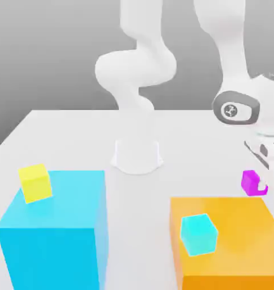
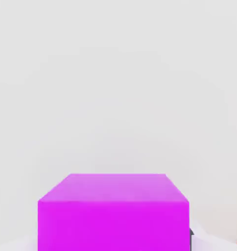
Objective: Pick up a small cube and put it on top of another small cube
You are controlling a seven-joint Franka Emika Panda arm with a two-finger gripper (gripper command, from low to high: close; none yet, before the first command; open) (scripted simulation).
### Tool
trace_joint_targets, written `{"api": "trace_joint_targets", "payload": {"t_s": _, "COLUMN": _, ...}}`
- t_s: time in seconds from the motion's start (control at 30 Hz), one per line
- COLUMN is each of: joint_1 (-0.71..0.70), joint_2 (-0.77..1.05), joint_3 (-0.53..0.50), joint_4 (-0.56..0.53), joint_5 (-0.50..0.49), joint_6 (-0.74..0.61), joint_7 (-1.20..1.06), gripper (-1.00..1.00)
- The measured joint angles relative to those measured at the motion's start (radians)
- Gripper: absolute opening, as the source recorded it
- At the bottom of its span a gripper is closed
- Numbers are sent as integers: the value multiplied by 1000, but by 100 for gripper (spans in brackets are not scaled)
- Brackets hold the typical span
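The small magenta cube (image 1: 251, 181) hangs at the exterior view's right, just past the far edge of the big orange block (image 1: 241, 255). My gripper (image 1: 256, 184) reaches down from the white hand above and is shut on it, and a pale fingertip (image 1: 263, 188) hooks around the cube's right side. In the hand view the magenta cube (image 2: 113, 215) sits very close, with white table behind it. A small cyan cube (image 1: 198, 234) rests on top of the orange block, nearer the front.
A big cyan block (image 1: 60, 238) stands at the exterior view's left with a small yellow cube (image 1: 35, 182) on its top corner. The arm's white base (image 1: 137, 156) is at the middle back of the white table (image 1: 71, 136).
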Motion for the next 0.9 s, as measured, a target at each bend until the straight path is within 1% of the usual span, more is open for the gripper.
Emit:
{"api": "trace_joint_targets", "payload": {"t_s": 0.07, "joint_1": -7, "joint_2": -21, "joint_3": 16, "joint_4": 4, "joint_5": 44, "joint_6": -17, "joint_7": -36, "gripper": -100}}
{"api": "trace_joint_targets", "payload": {"t_s": 0.13, "joint_1": -19, "joint_2": -13, "joint_3": 21, "joint_4": 54, "joint_5": 77, "joint_6": -23, "joint_7": -64, "gripper": -100}}
{"api": "trace_joint_targets", "payload": {"t_s": 0.3, "joint_1": -81, "joint_2": 14, "joint_3": -122, "joint_4": 209, "joint_5": 1, "joint_6": -125, "joint_7": 106, "gripper": -100}}
{"api": "trace_joint_targets", "payload": {"t_s": 0.4, "joint_1": -135, "joint_2": 7, "joint_3": -201, "joint_4": 261, "joint_5": -44, "joint_6": -202, "joint_7": 225, "gripper": -100}}
{"api": "trace_joint_targets", "payload": {"t_s": 0.5, "joint_1": -207, "joint_2": -11, "joint_3": -264, "joint_4": 300, "joint_5": -68, "joint_6": -280, "joint_7": 332, "gripper": -100}}
{"api": "trace_joint_targets", "payload": {"t_s": 0.7, "joint_1": -366, "joint_2": -68, "joint_3": -351, "joint_4": 372, "joint_5": -66, "joint_6": -432, "joint_7": 511, "gripper": -100}}
{"api": "trace_joint_targets", "payload": {"t_s": 0.9, "joint_1": -516, "joint_2": -143, "joint_3": -430, "joint_4": 441, "joint_5": -15, "joint_6": -576, "joint_7": 657, "gripper": -100}}
